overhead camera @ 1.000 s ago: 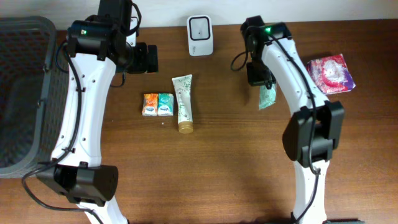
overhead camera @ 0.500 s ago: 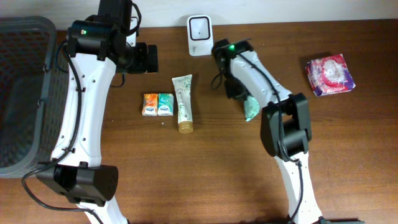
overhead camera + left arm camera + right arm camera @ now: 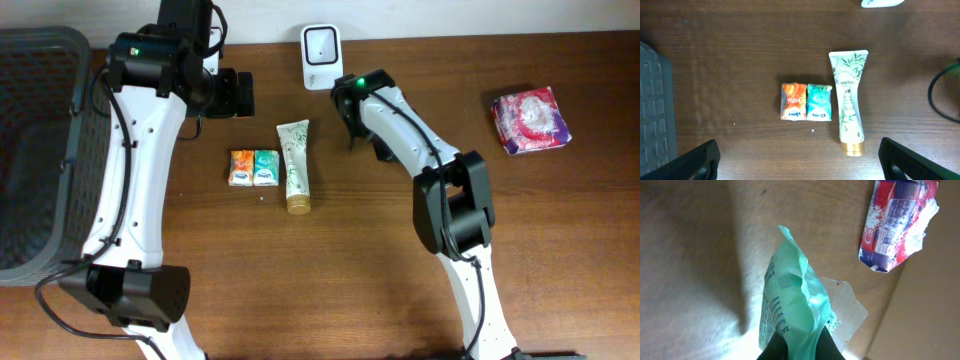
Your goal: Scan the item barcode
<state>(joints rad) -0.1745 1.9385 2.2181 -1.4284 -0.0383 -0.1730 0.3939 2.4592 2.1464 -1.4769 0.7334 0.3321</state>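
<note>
The left gripper (image 3: 799, 164) is spread; the green packet (image 3: 795, 305) is clenched by the right gripper (image 3: 800, 345). Crumpled so, it may be misread by the scanner (image 3: 322, 44).

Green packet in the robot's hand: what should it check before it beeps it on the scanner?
1. Right tool shut on the green packet: ok.
2. Barcode turned toward the scanner: cannot tell; only small print shows in the wrist view.
3. Scanner face uncovered: ok.
4. Packet close to the scanner: cannot tell; the right arm hides it from overhead.
5. Left tool open and out of the way, above the tube: ok.
</note>
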